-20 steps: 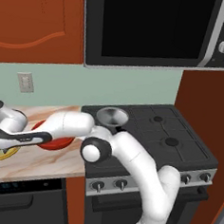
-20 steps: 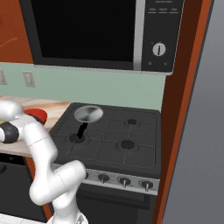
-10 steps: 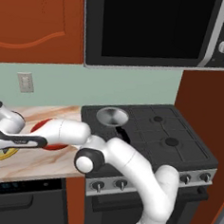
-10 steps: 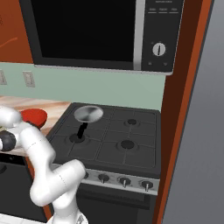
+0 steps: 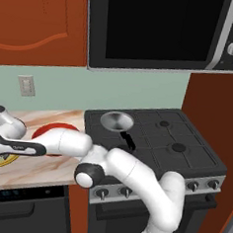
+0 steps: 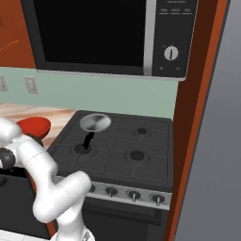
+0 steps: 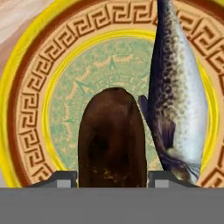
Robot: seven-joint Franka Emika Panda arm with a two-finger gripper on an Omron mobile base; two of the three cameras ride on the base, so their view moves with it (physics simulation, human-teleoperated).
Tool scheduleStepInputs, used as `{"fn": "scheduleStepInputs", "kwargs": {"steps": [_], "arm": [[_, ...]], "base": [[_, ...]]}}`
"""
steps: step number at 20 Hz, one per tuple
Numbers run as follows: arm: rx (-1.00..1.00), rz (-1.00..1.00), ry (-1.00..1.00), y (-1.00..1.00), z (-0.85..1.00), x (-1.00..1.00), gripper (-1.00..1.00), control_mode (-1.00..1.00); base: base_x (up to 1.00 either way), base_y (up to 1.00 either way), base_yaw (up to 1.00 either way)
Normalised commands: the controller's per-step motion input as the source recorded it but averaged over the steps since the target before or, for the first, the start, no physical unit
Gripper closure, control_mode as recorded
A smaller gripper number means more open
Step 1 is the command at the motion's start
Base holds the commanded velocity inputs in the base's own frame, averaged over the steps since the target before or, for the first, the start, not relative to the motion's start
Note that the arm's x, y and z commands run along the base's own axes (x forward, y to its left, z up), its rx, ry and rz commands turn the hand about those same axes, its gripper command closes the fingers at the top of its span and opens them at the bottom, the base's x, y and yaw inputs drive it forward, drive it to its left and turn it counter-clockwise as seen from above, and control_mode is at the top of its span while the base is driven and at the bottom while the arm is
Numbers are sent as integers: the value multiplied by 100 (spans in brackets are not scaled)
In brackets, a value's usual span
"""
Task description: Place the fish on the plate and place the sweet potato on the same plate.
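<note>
Both base views face the stove (image 5: 156,136) from the front; the hand view hangs close above the plate (image 7: 30,87).

- The plate (image 7: 30,109), with a yellow rim, a brown key-pattern band and a pale green centre, lies below the hand.
- The fish (image 7: 179,100) lies on its right part.
- The sweet potato (image 7: 112,140) stands between the finger tips (image 7: 65,178), just beside the fish.
</note>
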Motion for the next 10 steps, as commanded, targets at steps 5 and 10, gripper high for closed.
{"fn": "scheduleStepInputs", "kwargs": {"steps": [5,10], "arm": [[-4,0,5,0,-3,3,-100,-100],[-4,0,1,0,9,3,-100,-100]], "base": [[0,0,0],[0,0,0]]}}
